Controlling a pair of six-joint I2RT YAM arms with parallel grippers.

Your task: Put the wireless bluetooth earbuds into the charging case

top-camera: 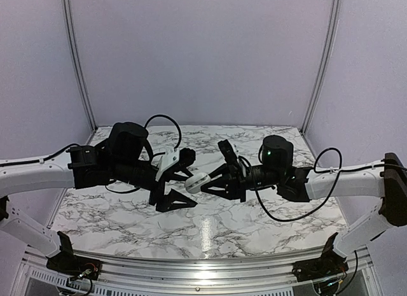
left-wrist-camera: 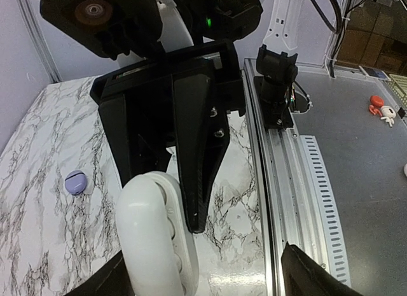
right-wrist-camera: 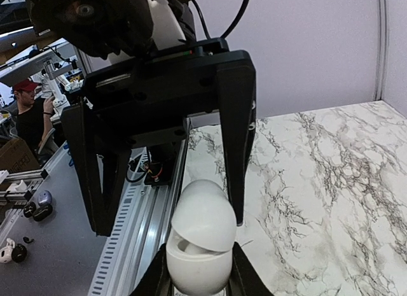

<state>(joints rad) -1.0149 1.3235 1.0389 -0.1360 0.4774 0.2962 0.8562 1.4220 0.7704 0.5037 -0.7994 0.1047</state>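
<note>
My right gripper [right-wrist-camera: 199,278] is shut on the base of a white egg-shaped charging case [right-wrist-camera: 200,242], held above the table. The case's lid stands ajar, and a whitish earbud [right-wrist-camera: 191,246] shows in the gap. My left gripper [left-wrist-camera: 206,277] is open, with one black finger on either side of the case [left-wrist-camera: 156,239]. One of its fingers [right-wrist-camera: 236,149] ends close beside the lid; the other [right-wrist-camera: 95,181] stands well away. In the top view both grippers meet mid-table at the case [top-camera: 198,179]. A small lilac pebble-like thing [left-wrist-camera: 76,181] lies on the marble; I cannot tell whether it is an earbud or a case.
The marble table [top-camera: 254,213] ends at a metal rail [left-wrist-camera: 286,181] along the near edge, where the arm bases [left-wrist-camera: 275,86] are bolted. Cables [top-camera: 162,121] loop over the arms. Purple walls close in the back and sides.
</note>
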